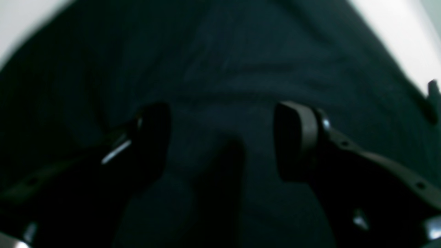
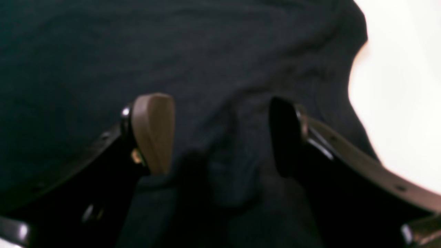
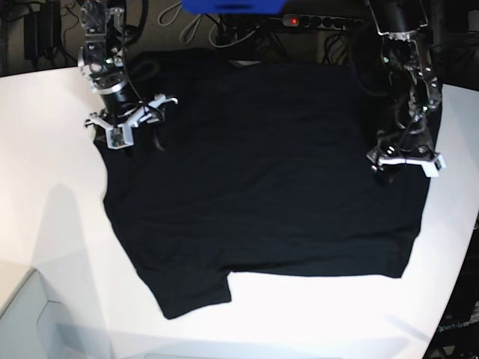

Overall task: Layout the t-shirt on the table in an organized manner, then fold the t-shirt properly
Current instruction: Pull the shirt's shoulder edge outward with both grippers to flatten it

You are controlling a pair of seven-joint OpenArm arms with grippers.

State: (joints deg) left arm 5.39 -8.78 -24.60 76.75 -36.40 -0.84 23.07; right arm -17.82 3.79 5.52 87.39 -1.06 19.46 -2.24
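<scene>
The black t-shirt point(image 3: 262, 172) lies spread out on the white table point(image 3: 52, 217), with one sleeve pointing toward the front left. My right gripper point(image 3: 126, 131) hovers at the shirt's far left corner. In the right wrist view it point(image 2: 218, 136) is open, with a raised wrinkle of the t-shirt point(image 2: 103, 51) between the fingers and nothing pinched. My left gripper point(image 3: 397, 161) sits over the shirt's right edge. In the left wrist view it point(image 1: 222, 141) is open too, low over the dark t-shirt point(image 1: 241, 62). No print or label shows.
Beyond the table's back edge lie cables and a power strip with a red light point(image 3: 296, 21), beside a blue object point(image 3: 232, 6). The table's curved edge point(image 3: 449, 299) runs down the right side. White tabletop point(image 2: 396, 103) shows just beside the right gripper.
</scene>
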